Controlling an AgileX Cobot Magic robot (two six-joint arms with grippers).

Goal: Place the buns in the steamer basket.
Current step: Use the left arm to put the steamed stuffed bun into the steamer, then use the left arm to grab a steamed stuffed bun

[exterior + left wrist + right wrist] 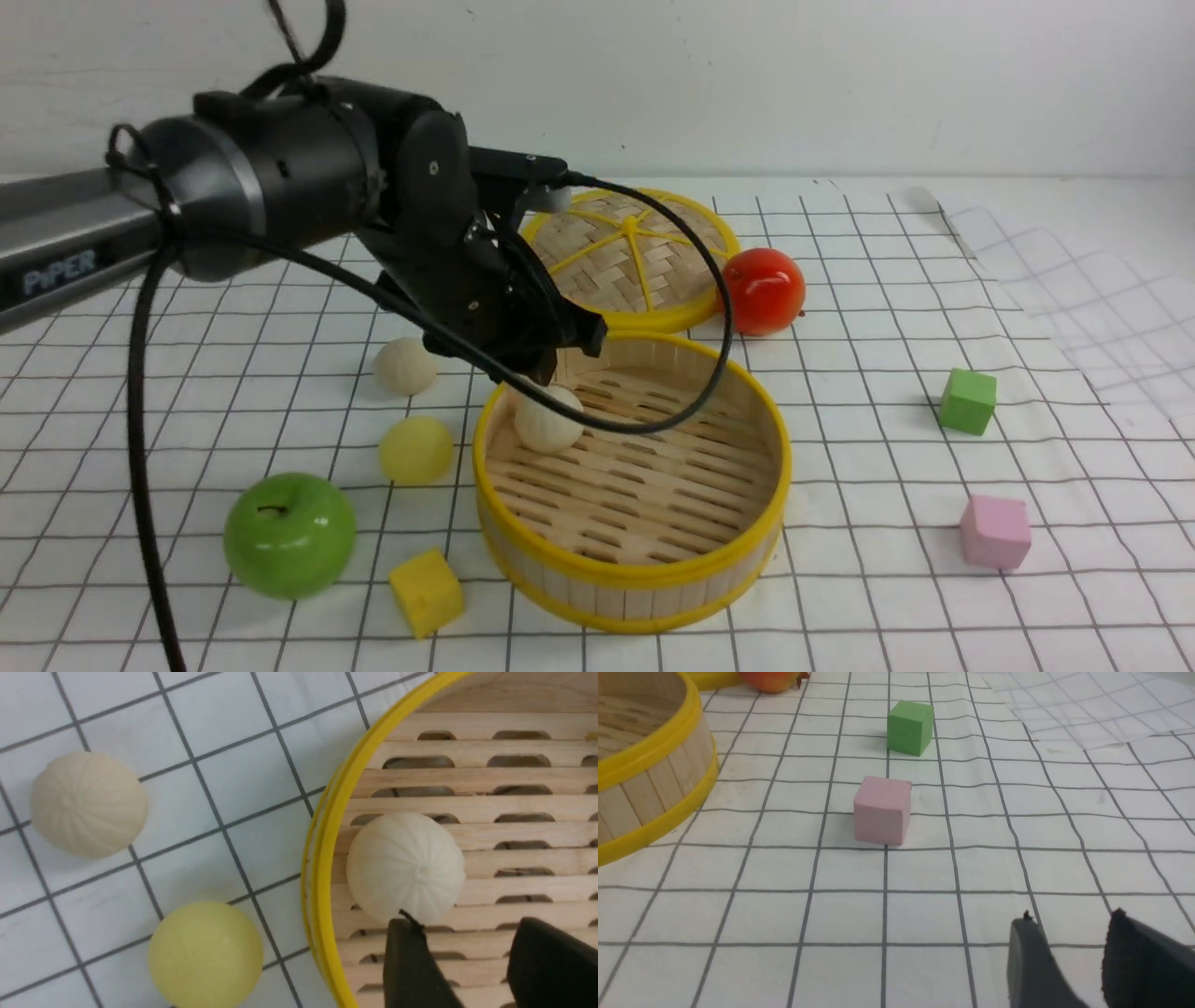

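Note:
The steamer basket [635, 569] stands at the front centre; its rim also shows in the left wrist view [322, 858]. One cream-white bun [549, 420] lies on its slotted floor by the near-left wall, and it shows in the left wrist view [405, 867]. A second cream-white bun [405, 365] [88, 804] and the pale yellow bun [415, 450] [205, 954] lie on the cloth left of the basket. My left gripper [462, 926] hangs open and empty just above the bun in the basket. My right gripper [1069, 924] is open and empty, low over the cloth, and does not show in the front view.
A flat woven lid [630, 257] and a red fruit [764, 290] lie behind the basket. A green apple [289, 534] and yellow cube [426, 592] sit at front left. A green cube [967, 400] [909, 727] and pink cube [995, 531] [881, 810] sit right.

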